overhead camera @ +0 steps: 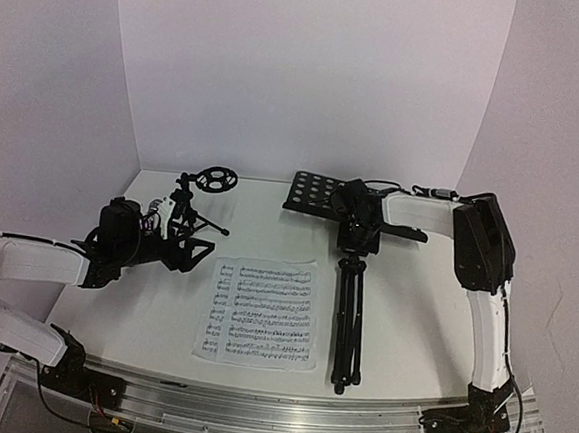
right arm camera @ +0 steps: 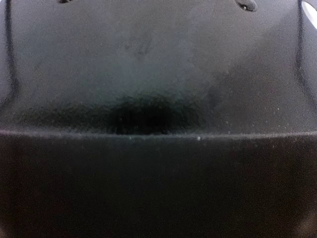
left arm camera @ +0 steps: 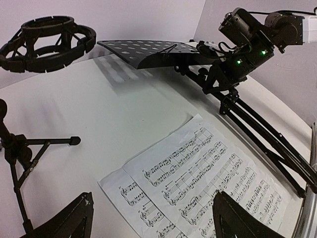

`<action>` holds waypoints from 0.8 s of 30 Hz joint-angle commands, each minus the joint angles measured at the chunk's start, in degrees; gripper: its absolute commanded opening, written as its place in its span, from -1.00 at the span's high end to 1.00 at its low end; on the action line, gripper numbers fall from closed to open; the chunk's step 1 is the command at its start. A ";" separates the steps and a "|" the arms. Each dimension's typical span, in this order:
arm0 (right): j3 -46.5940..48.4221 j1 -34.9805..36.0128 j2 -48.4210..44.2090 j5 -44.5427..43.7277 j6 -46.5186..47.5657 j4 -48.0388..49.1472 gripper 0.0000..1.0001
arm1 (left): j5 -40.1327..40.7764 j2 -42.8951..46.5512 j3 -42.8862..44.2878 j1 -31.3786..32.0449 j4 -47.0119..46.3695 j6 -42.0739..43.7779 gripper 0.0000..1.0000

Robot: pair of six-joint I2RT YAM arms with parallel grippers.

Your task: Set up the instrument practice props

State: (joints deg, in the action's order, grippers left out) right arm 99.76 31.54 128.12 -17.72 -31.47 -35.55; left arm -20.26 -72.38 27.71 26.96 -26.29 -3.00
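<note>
Music stand (overhead camera: 346,321): lies flat on the counter (overhead camera: 403,306), its folded legs pointing at the near edge and its perforated tray (overhead camera: 312,191) at the far end.
Right fingers (left arm camera: 216,84): down on the stand's neck, just below the tray. The right wrist view shows only a dark surface pressed close, so I cannot tell whether they are clenched on it.
Left fingers (left arm camera: 74,220): released and spread wide with nothing between them, well above the left edge of the sheet music (overhead camera: 262,310).
Sheet music: two overlapping white pages, flat, just left of the music stand's pole.
Mic stand (overhead camera: 194,219): small black tripod on its legs, left of the pages, with its ring holder (overhead camera: 215,179) on top. It stands just beside the left fingers, apart from them.
Counter: white, with a metal rail (overhead camera: 275,406) along the near edge.
Room: plain pale walls (overhead camera: 310,78) on three sides.
</note>
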 commanded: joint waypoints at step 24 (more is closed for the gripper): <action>-3.69 1.55 -28.31 -6.04 18.66 59.77 1.00 | -7.91 -26.99 33.56 11.55 -10.76 0.74 -0.39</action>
State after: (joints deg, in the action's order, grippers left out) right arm 90.43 31.94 105.75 -21.28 -15.64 4.18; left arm -27.48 -91.70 52.87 35.56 -33.24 -0.32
